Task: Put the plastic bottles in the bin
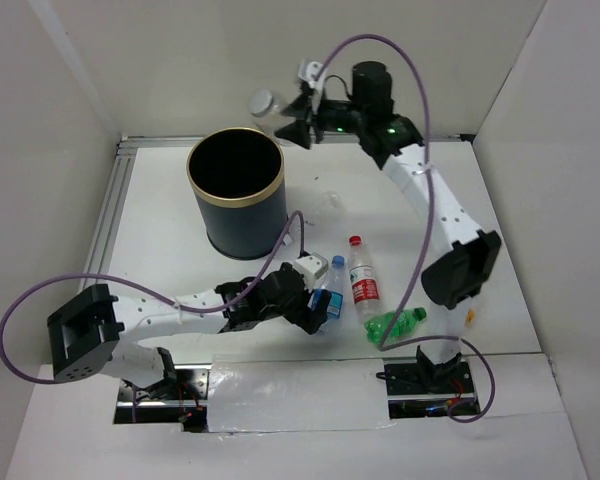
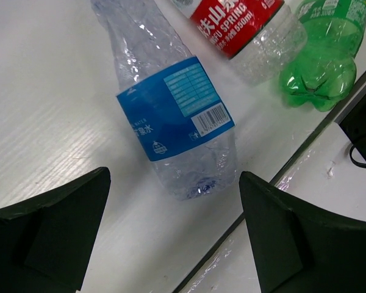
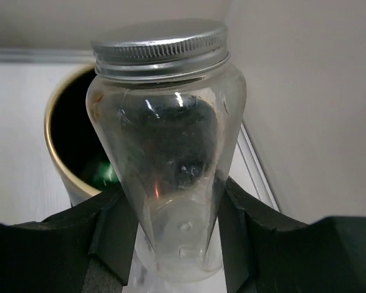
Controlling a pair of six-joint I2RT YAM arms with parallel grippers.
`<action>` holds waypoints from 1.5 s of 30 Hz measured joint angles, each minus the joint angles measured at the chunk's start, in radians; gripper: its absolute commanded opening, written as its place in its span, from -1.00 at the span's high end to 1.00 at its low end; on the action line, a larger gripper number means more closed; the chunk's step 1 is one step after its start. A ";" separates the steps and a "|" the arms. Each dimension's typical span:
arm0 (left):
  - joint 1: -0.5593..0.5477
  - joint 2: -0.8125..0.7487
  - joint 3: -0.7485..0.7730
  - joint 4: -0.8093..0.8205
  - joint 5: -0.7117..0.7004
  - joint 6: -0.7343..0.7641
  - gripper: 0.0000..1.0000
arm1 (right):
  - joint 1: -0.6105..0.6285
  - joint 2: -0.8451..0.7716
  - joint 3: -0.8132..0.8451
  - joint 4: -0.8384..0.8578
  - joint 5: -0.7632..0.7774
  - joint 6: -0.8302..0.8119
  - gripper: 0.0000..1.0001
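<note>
White table (image 1: 160,235) below: my right gripper (image 1: 288,118) clamps a silver-capped clear bottle (image 3: 168,152); my left gripper (image 2: 174,180) stands wide open over the blue-labelled bottle (image 2: 174,107).

The navy bin (image 1: 240,225) is gold-rimmed, the clear bottle (image 3: 171,152) silver-capped.

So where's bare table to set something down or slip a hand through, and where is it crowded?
Bare table lies left of the bin, up to the side rail, and right of the right arm toward the right wall. Crowded: near centre, where the open left gripper hovers over the blue-labelled bottle, beside the red-labelled bottle and green bottle.
</note>
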 measured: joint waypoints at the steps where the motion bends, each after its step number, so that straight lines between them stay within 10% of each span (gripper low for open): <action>1: -0.006 0.014 0.000 0.009 0.002 -0.003 -0.99 | 0.035 0.049 0.066 0.011 -0.007 0.019 0.77; 4: -0.021 0.056 0.000 0.021 0.012 -0.006 -0.99 | 0.118 0.214 0.248 0.034 -0.020 0.076 0.47; 6: -0.026 0.076 0.000 0.025 0.014 -0.006 -0.99 | 0.151 0.294 0.302 0.035 -0.012 0.111 -0.28; 7: -0.029 0.086 0.000 0.027 0.014 -0.006 -0.99 | 0.164 0.326 0.313 0.034 -0.010 0.131 -0.99; 20: -0.037 0.347 0.131 0.057 0.016 0.005 -0.93 | -0.034 0.129 -0.001 -0.012 0.106 0.217 -1.00; 30: -0.031 0.435 0.222 0.110 -0.008 0.048 1.00 | -0.361 -0.266 -0.716 -0.097 0.100 0.149 -1.00; 45: 0.142 -0.138 0.410 -0.140 -0.254 0.218 1.00 | -0.545 -0.457 -0.956 -0.204 0.126 0.091 -1.00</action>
